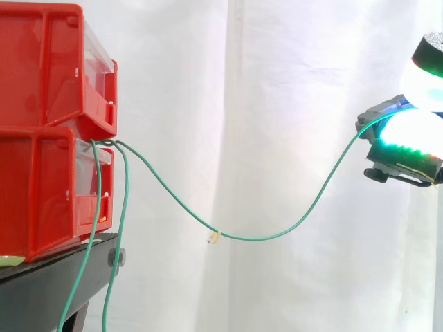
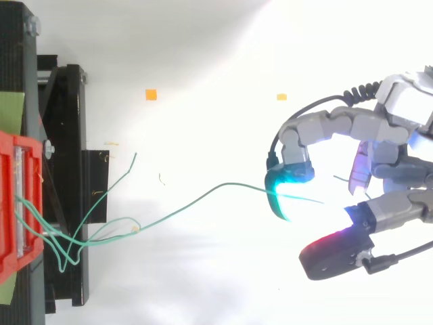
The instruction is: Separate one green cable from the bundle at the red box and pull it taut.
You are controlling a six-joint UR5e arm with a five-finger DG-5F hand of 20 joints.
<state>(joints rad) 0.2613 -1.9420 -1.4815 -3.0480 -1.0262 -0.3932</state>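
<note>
Two red bins (image 1: 41, 138) are stacked at the left on a black stand (image 1: 48, 283). A bundle of green cables (image 1: 104, 143) comes out at the lower bin's front. One green cable (image 1: 277, 235) leaves the bundle, sags in a low curve and rises to my hand (image 1: 401, 155) at the right edge. In the top view this cable (image 2: 196, 202) runs from the red bin (image 2: 8, 203) to my hand (image 2: 325, 128), where curled fingers with a cyan pad (image 2: 287, 183) pinch its end. The cable is slack.
Two other green cables (image 1: 90, 242) hang from the bundle down past the stand's edge. A small pale tag (image 1: 215, 238) sits at the lowest point of the held cable. Two orange marks (image 2: 151, 95) lie on the white floor. A white curtain is behind.
</note>
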